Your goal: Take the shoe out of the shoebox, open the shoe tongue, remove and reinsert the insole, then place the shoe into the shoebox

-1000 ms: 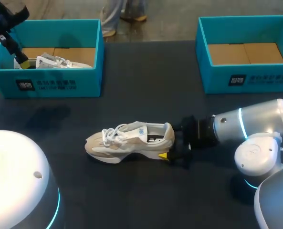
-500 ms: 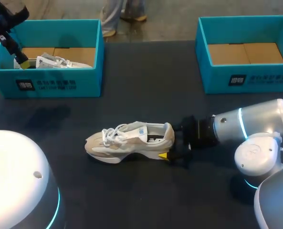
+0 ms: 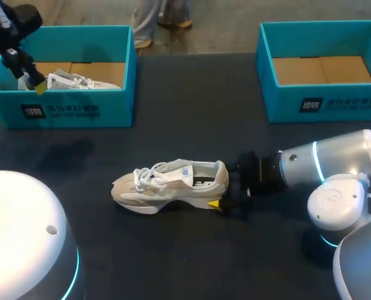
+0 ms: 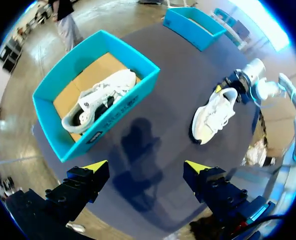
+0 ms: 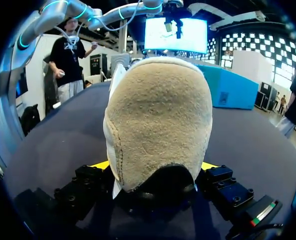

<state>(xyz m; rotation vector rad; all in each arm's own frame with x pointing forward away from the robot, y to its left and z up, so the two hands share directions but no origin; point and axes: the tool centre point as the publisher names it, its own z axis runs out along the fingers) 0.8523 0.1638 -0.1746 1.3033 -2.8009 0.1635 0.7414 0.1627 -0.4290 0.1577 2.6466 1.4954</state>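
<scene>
The right arm (image 3: 335, 164) has rounded silver-white links, glowing cyan rings at the joints and a black wrist. The left arm (image 3: 22, 231) shows a white dome with a cyan band. The fingers (image 4: 83, 186) are black, screw-studded blocks with yellow triangular tips.

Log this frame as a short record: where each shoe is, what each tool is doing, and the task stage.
shoe: upright on its sole on the table, outside both boxes
right tool: shut on the shoe's heel, one finger on each side
left tool: open, holding nothing, above the table just in front of the left box
left box: holds a second shoe
right box: cardboard floor showing
stage: shoe out of its box; insole state cannot be told
</scene>
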